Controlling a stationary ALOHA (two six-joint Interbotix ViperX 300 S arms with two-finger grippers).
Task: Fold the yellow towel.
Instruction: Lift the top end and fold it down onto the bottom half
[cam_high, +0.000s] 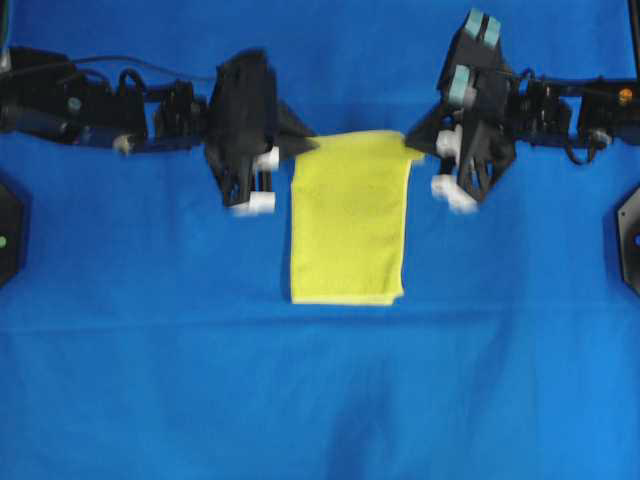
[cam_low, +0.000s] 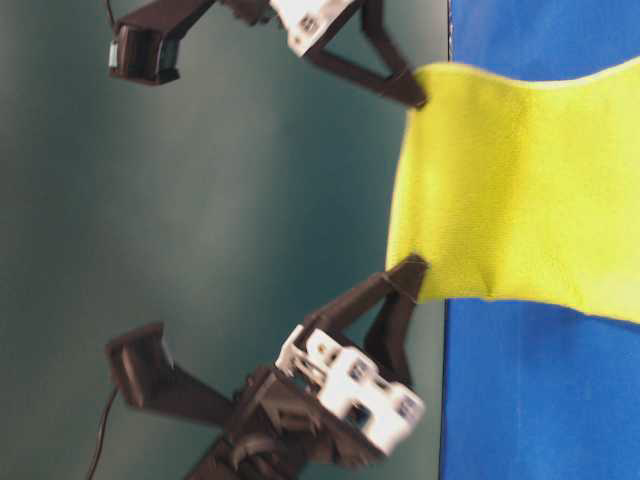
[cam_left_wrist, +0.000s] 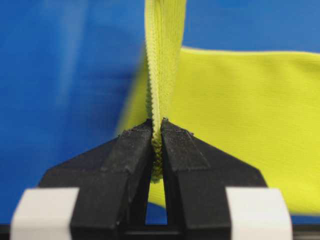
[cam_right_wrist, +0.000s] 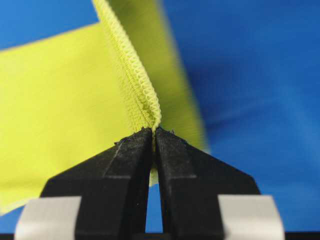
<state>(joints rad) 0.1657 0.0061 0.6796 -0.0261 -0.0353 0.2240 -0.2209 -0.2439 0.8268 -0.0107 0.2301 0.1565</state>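
The yellow towel (cam_high: 348, 220) is a narrow folded strip on the blue table, its near end lying flat and its far end lifted. My left gripper (cam_high: 308, 146) is shut on the towel's far left corner; the hem is pinched between its jaws in the left wrist view (cam_left_wrist: 156, 131). My right gripper (cam_high: 412, 148) is shut on the far right corner, with the stitched hem (cam_right_wrist: 145, 100) running into its jaws (cam_right_wrist: 154, 131). In the table-level view the towel (cam_low: 520, 190) hangs stretched between both grippers (cam_low: 412, 95) (cam_low: 412, 270), raised off the table.
The blue cloth-covered table (cam_high: 320, 400) spreads all round the towel. Black arm bodies (cam_high: 90, 105) (cam_high: 570, 105) lie along the far edge. Dark fixtures sit at the left (cam_high: 8, 235) and right (cam_high: 630, 235) edges.
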